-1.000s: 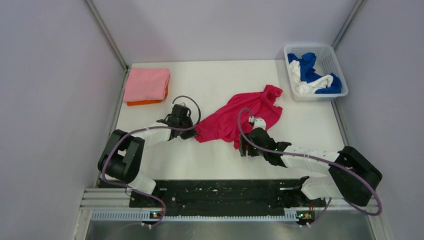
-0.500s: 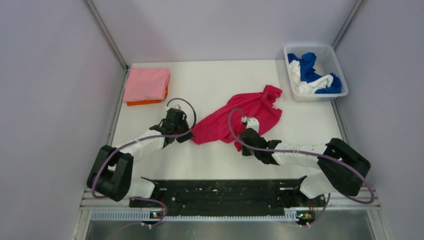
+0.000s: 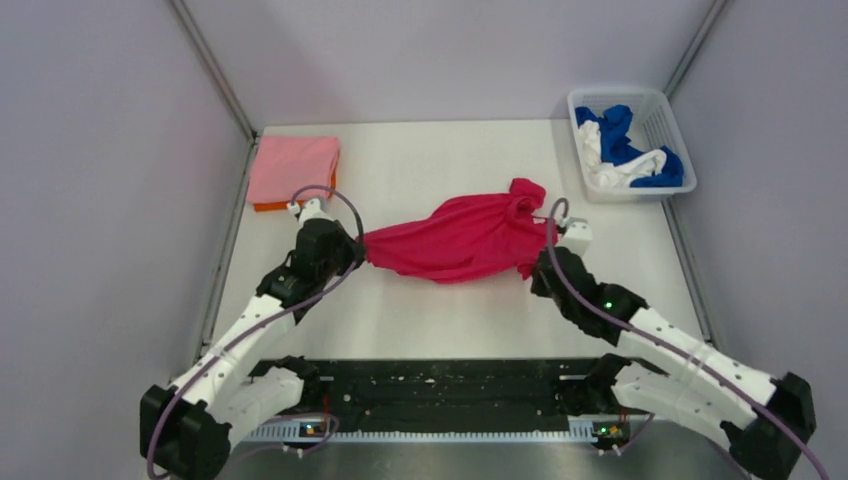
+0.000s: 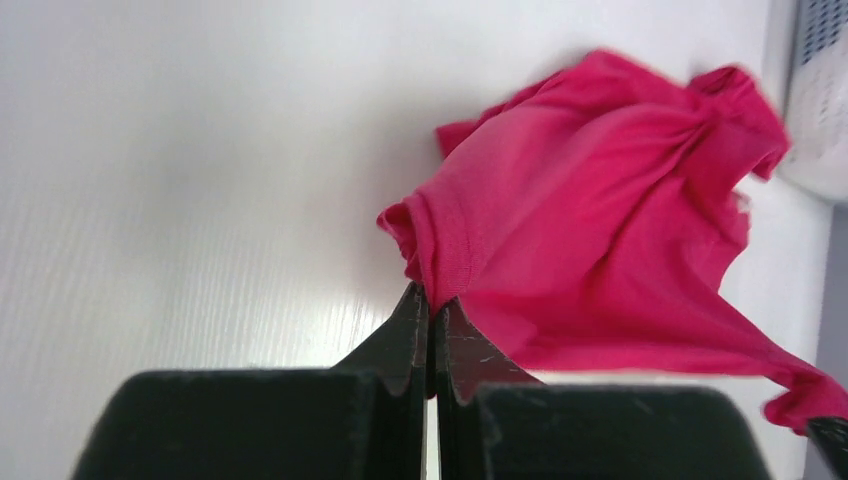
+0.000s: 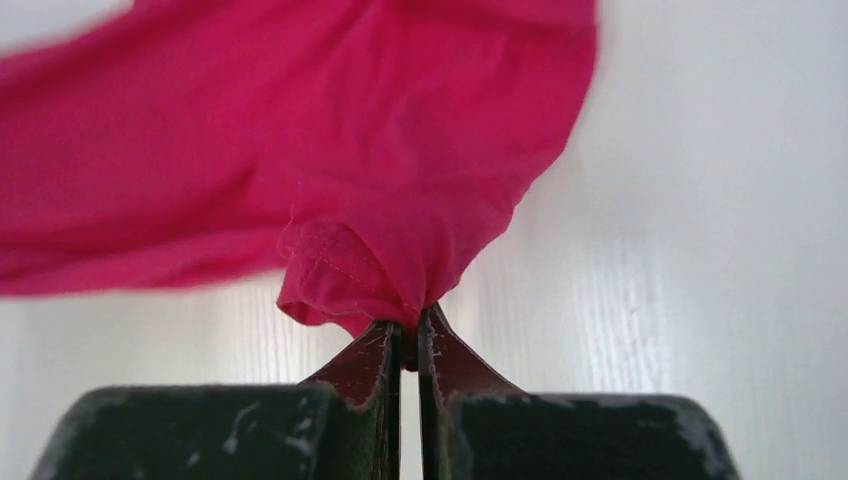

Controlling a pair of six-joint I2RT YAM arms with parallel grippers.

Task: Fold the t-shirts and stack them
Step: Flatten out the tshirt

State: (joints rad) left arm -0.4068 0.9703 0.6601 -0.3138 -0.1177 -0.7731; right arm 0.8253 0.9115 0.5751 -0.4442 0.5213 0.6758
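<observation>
A crimson-pink t-shirt [image 3: 455, 238] hangs stretched between my two grippers above the middle of the table. My left gripper [image 3: 358, 252] is shut on its left end, where the cloth [image 4: 560, 210] bunches at the fingertips [image 4: 412, 305]. The right gripper [image 3: 533, 262] is shut on a hemmed edge [image 5: 340, 270] at the right end. A folded light pink t-shirt [image 3: 292, 168] lies on a folded orange one [image 3: 290, 206] at the back left. Blue [image 3: 618, 130] and white [image 3: 620, 172] t-shirts lie crumpled in the basket.
The white mesh basket [image 3: 660, 120] stands at the back right corner, and its wall [image 4: 815, 110] shows at the right edge of the left wrist view. Grey walls enclose the white table [image 3: 440, 310] on three sides. A black rail runs along the near edge.
The right gripper shut on the shirt's edge. Both arms then moved apart and toward the back, lifting the crimson-pink shirt and pulling it taut between them.
</observation>
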